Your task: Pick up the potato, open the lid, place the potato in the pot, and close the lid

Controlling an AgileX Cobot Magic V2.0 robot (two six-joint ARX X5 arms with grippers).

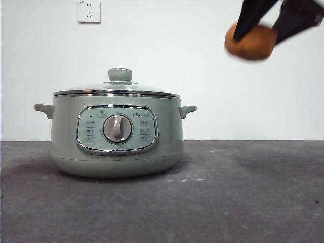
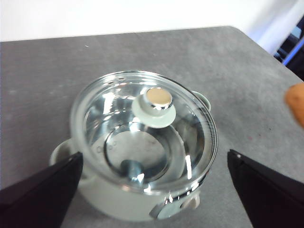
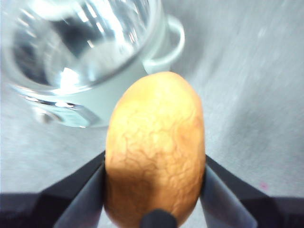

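The pot (image 1: 116,147) is sitting on the grey table (image 1: 243,202) with the lid (image 1: 117,90) resting closed on it; through the glass its shiny inside is showing nothing but reflections. The right claw (image 1: 255,30) is pinching the potato (image 1: 251,43) high in the air, off to the pot's side. The left claw (image 2: 152,190) is hanging spread wide above the lid, touching nothing. A wall socket (image 1: 89,11) is sitting on the wall behind.
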